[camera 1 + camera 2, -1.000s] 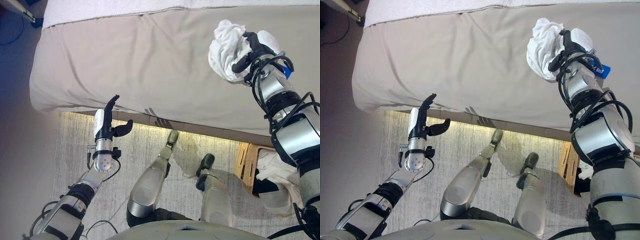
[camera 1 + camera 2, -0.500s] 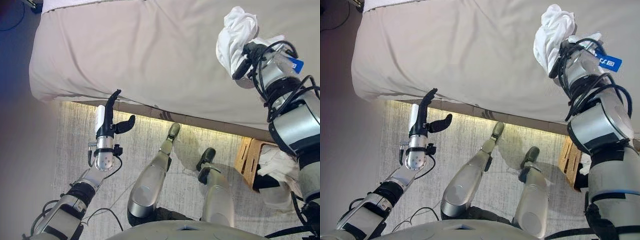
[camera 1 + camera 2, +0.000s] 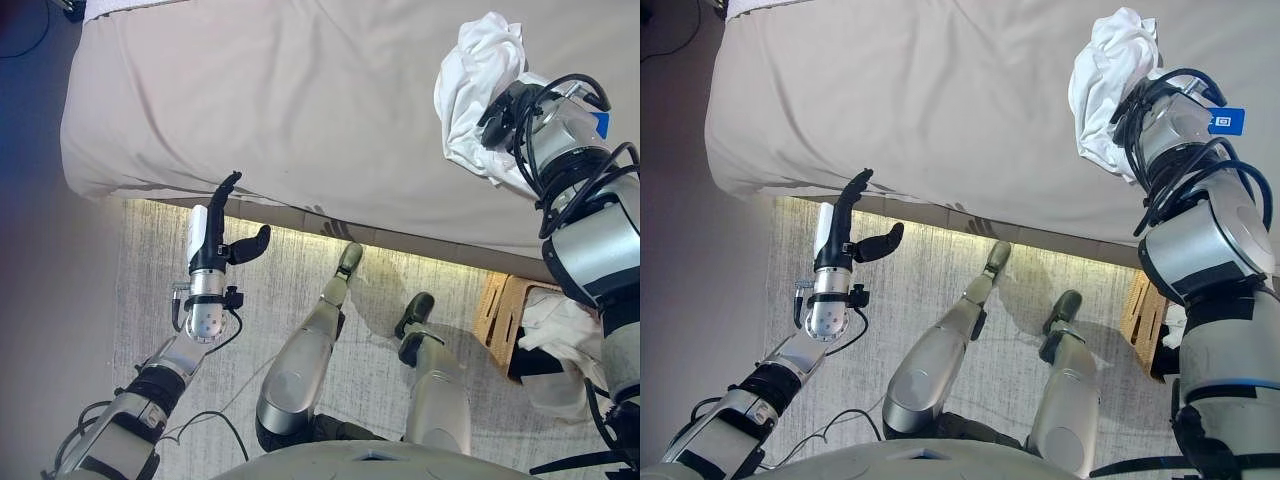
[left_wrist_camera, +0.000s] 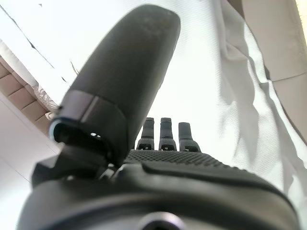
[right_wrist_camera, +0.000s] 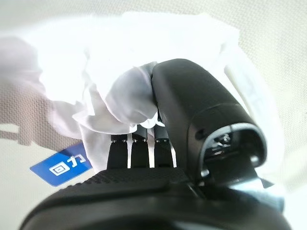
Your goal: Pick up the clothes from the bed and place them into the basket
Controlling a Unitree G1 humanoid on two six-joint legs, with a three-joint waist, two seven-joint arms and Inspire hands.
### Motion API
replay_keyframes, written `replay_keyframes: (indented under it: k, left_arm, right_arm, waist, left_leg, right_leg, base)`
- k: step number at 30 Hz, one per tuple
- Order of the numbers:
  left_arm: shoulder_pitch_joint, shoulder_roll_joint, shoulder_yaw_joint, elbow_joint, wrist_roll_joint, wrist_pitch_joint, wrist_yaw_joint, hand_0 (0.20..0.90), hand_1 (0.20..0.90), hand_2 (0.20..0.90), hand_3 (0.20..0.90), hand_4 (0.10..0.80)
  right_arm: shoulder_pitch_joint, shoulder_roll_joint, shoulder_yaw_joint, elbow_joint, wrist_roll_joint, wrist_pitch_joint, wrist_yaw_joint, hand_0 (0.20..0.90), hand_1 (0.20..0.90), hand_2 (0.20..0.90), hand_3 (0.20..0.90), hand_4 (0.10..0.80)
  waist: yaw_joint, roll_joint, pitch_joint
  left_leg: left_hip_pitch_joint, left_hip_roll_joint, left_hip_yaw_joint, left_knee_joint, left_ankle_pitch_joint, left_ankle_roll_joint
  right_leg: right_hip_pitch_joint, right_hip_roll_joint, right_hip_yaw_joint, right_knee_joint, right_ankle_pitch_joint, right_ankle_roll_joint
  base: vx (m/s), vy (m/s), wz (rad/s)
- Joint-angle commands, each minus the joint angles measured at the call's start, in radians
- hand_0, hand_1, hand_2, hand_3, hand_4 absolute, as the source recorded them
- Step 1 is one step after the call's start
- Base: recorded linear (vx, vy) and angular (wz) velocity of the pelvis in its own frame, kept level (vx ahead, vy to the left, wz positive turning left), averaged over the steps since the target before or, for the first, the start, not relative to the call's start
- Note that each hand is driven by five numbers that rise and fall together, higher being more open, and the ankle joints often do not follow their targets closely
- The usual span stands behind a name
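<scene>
At the smooth beige bed [image 3: 300, 90], the right hand [image 3: 503, 100] clenches one crumpled white cloth garment [image 3: 478, 70]; more white cloth fills the wooden basket [image 3: 498, 315] at near right. Left hand [image 3: 215, 240] hangs released.

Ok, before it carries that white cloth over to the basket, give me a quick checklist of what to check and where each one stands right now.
1. Grip on the cloth: ok. The right hand has thumb and fingers curled into the white cloth.
2. Cloth clear of the bed: cannot tell. It is bunched in the hand, and whether it is resting on the sheet or off it does not show.
3. Basket location: ok. It stands on the floor at the robot's right, beside the bed.
4. Room in the basket: cannot tell. White clothes already lie in it, and the arm hides part.
5. Left hand out of the way: ok. It is open, holding nothing, at the bed's edge.
</scene>
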Motion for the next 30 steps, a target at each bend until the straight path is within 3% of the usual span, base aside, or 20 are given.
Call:
replay_keyframes:
  k: [1,7,16,30]
  left_arm:
    - [-0.022,0.039,0.031,-0.046,-0.032,-0.082,0.061,0.900,0.900,0.900,0.900,0.800]
    - [-0.028,0.045,0.049,-0.024,-0.044,-0.074,0.037,0.900,0.900,0.900,0.900,0.800]
    - [-0.023,0.058,0.065,-0.008,-0.054,-0.050,0.040,0.900,0.900,0.900,0.900,0.800]
    - [0.029,0.041,0.095,0.047,-0.006,-0.021,-0.017,0.900,0.900,0.900,0.900,0.800]
  right_arm:
    - [-0.037,-0.065,0.076,-0.051,0.052,-0.047,-0.108,0.300,0.300,0.300,0.200,0.100]
    - [0.036,-0.111,-0.035,-0.137,0.146,-0.170,-0.147,0.300,0.300,0.300,0.200,0.100]
    - [0.185,-0.215,-0.163,-0.330,0.272,-0.261,-0.186,0.300,0.300,0.300,0.200,0.100]
    - [0.391,-0.221,-0.496,-0.444,0.843,-0.328,-0.099,0.300,0.300,0.300,0.200,0.100]
  waist:
    - [-0.013,0.014,-0.008]
    - [-0.068,-0.031,-0.018]
    - [-0.139,-0.099,-0.079]
    - [-0.188,-0.163,-0.217]
  left_leg:
    - [0.068,-0.014,0.049,-0.019,-0.074,0.061]
    - [0.180,0.001,0.079,-0.040,-0.099,0.059]
    - [0.267,0.026,0.126,-0.077,-0.123,0.054]
    - [0.362,0.052,0.163,-0.100,-0.158,0.042]
  right_leg:
    - [0.036,0.019,-0.017,-0.048,0.077,-0.035]
    - [0.141,0.020,0.018,-0.119,0.107,-0.018]
    - [0.215,0.038,0.068,-0.195,0.137,-0.002]
    - [0.323,0.065,0.107,-0.263,0.140,-0.013]
  base:
    - [-0.016,0.002,-0.05]
    - [0.015,0.015,-0.04]
    - [0.036,-0.002,-0.23]
    - [0.047,-0.037,-0.10]
